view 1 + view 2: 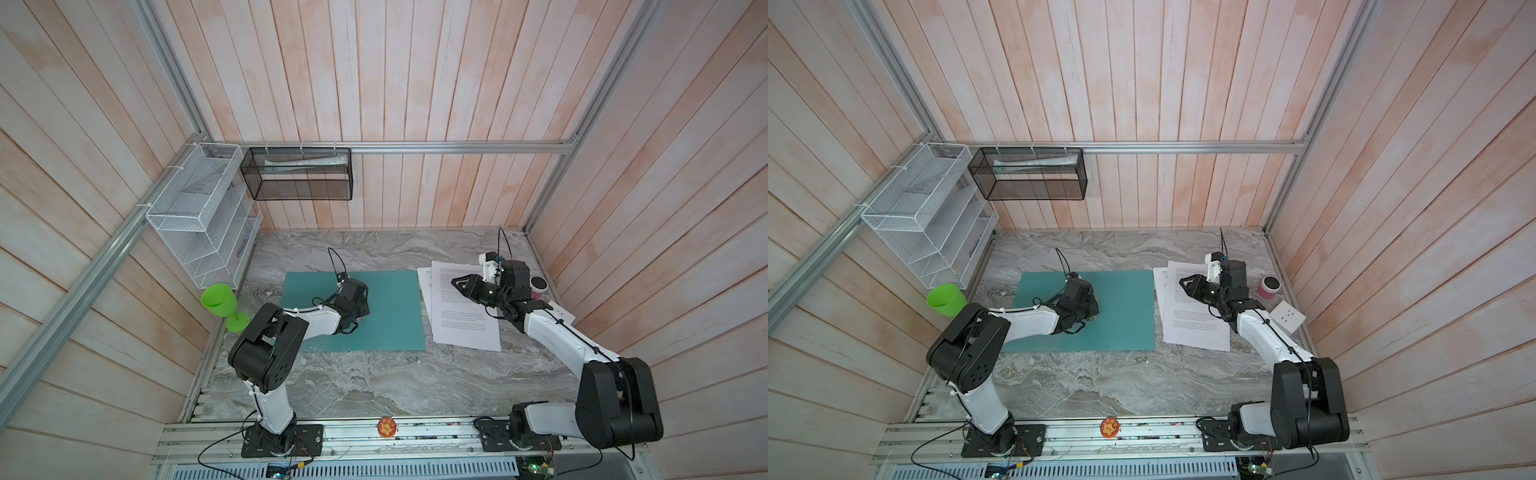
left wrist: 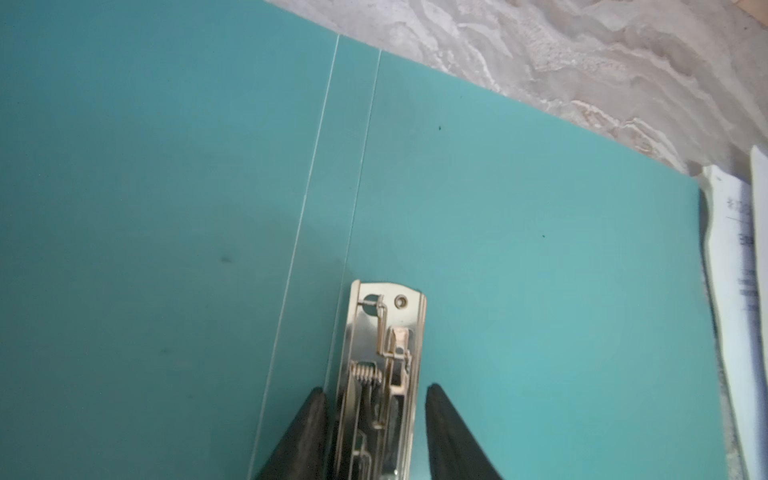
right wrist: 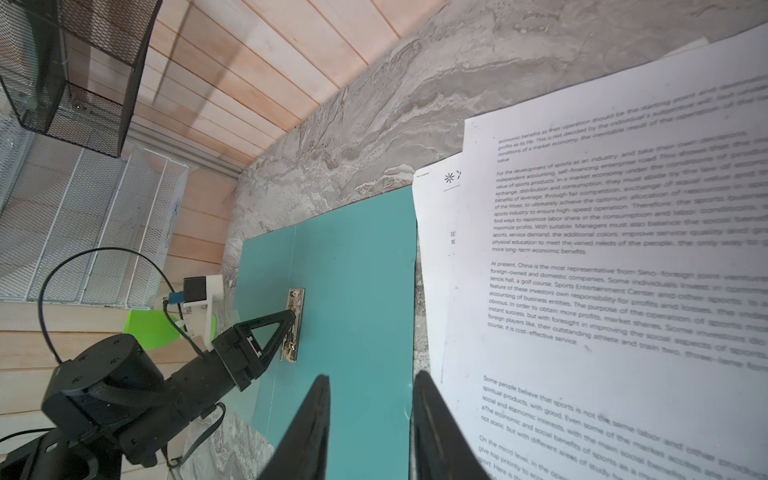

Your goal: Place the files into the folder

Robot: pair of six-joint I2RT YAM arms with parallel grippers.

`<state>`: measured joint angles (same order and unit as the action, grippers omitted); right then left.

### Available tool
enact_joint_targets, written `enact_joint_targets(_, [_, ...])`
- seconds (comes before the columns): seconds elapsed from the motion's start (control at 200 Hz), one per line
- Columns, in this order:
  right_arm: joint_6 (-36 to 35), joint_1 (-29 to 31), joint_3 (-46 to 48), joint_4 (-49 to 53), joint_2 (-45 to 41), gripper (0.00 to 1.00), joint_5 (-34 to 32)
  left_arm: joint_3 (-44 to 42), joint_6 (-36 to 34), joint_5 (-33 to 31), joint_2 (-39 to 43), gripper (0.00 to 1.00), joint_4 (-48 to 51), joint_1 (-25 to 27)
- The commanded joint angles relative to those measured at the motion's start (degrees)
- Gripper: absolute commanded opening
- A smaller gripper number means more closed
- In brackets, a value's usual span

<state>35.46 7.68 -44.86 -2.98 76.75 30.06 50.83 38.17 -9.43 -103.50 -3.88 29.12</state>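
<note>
Grey marble-patterned table [image 1: 374, 374] carries the thin flat teal-green folder [image 1: 390, 307], lying open at the middle of both top views. The white printed paper files [image 1: 461, 328] lie fanned just right of it. My left gripper [image 2: 374, 388] stands apart, straddling the folder's small metal clip [image 2: 384, 332]. My right gripper [image 3: 372, 380] hangs apart and empty above the files. I judge the sheets light, limp and slippery: pinch a free edge, all sheets together.

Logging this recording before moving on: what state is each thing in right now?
folder: opened flat, no sheets inside
metal clip: flat along the inner spine
files: loose stack beside the folder
left end effector: open, straddling the clip
right end effector: open, empty, above the files
</note>
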Motion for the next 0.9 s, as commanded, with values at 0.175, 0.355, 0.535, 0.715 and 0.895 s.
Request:
enact_joint_targets(0.175, [-2.05, -3.23, 2.01, 1.4, -0.95, 0.31, 0.33, 2.4, 2.17, 2.52, -2.88, 0.4, -0.16, 3.68])
enact_joint_targets(0.355, [-2.35, -4.55, 2.72, 1.12, -0.64, 0.31, -0.42, 3.31, 1.93, 1.99, -3.54, 0.39, 0.75, 5.15])
enact_joint_targets(0.535, [-4.4, -7.18, 2.07, 4.31, -0.7, 0.32, -4.54, 4.79, -0.72, -0.44, -1.2, 0.45, 4.65, 4.63])
enact_joint_targets(0.715, [-5.23, -13.06, 3.45, 4.29, -0.37, 0.43, -9.89, 11.05, -5.27, -2.22, 3.96, 0.56, 10.73, 6.01])
enact_joint_targets(0.895, [-3.79, -19.98, 3.91, -1.86, 6.04, 0.43, -8.59, 21.91, -10.49, 7.28, -1.15, 0.57, 8.46, 9.77])
